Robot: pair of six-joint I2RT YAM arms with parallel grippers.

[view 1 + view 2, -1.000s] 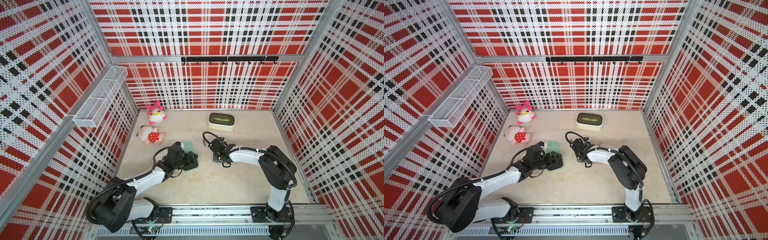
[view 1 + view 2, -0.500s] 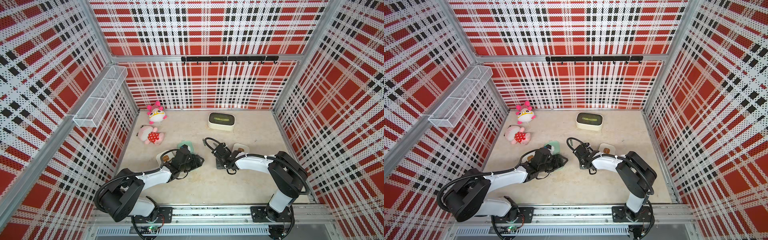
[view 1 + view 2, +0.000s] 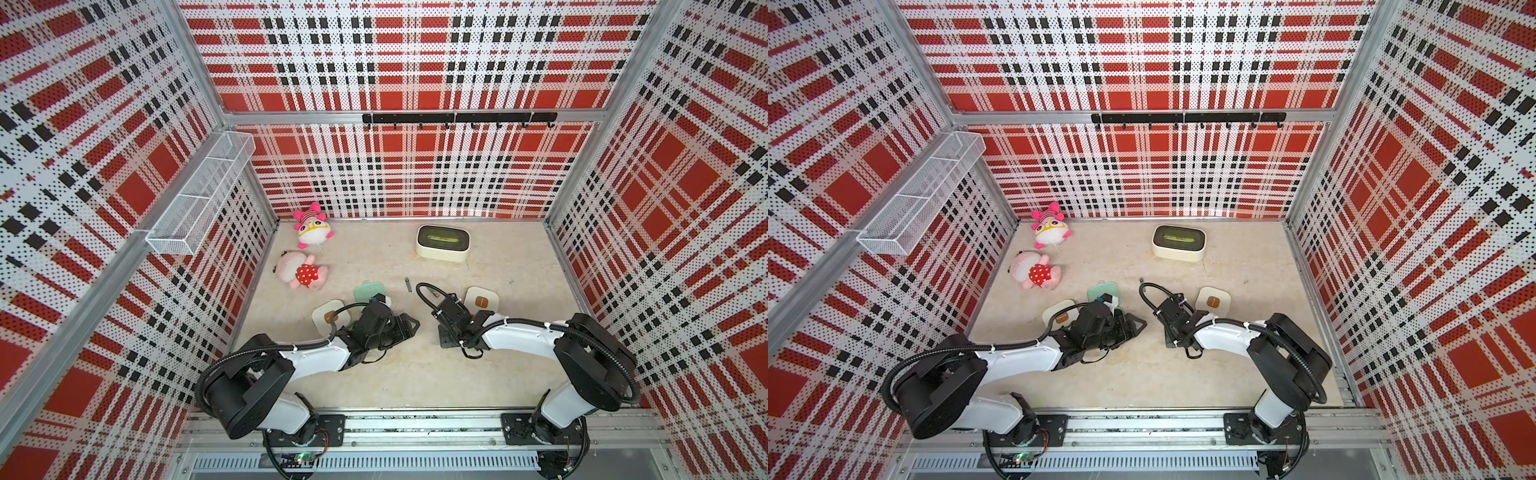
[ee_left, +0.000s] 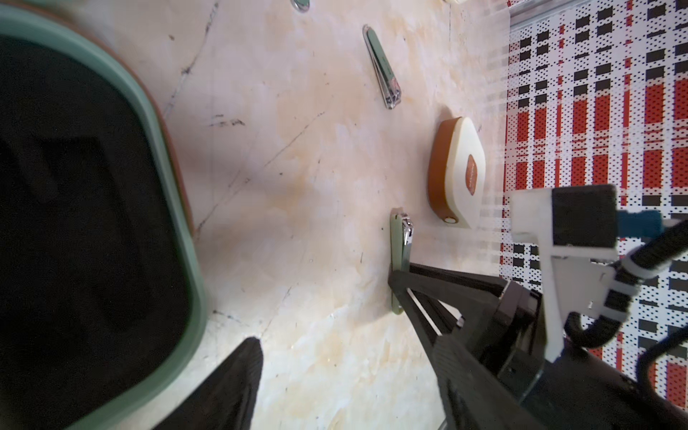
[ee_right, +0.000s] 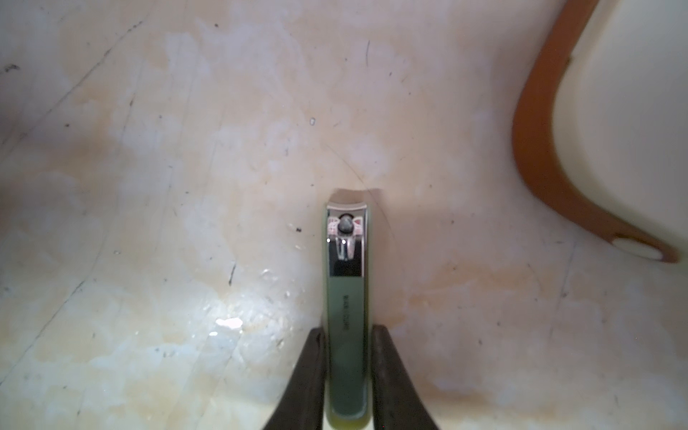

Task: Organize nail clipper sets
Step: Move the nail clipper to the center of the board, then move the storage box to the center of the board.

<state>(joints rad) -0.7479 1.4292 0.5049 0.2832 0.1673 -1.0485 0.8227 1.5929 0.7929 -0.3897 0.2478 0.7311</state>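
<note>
left cream case [image 3: 327, 318]: closed, flat on the table [image 3: 415, 374], just beside the left arm's wrist; contents unseen.
mint case [image 3: 368, 291]: lid swung open. In the left wrist view its black insert [image 4: 85, 223] shows slots that look empty, though they are blurred.
left gripper [image 3: 405, 327]: low beside the mint case, jaws partly apart. One finger [image 4: 238, 376] shows at the case rim; nothing is gripped.
two loose clippers [image 4: 381, 67]: green and silver, lying flat on bare table, beyond both grippers and apart from every case.
right gripper [image 5: 348, 333]: fingers clamped on the handle end of the green clipper [image 5: 346, 283], which is held low over the table; contact with the surface cannot be told.
right cream case [image 3: 482, 298]: closed, near the right gripper.
done, by judgement: mint case opened; green clipper picked up.
left, by judgement: seat the green clipper in the black insert, collect the two loose clippers, close the lid. Both cream cases unchecked.
</note>
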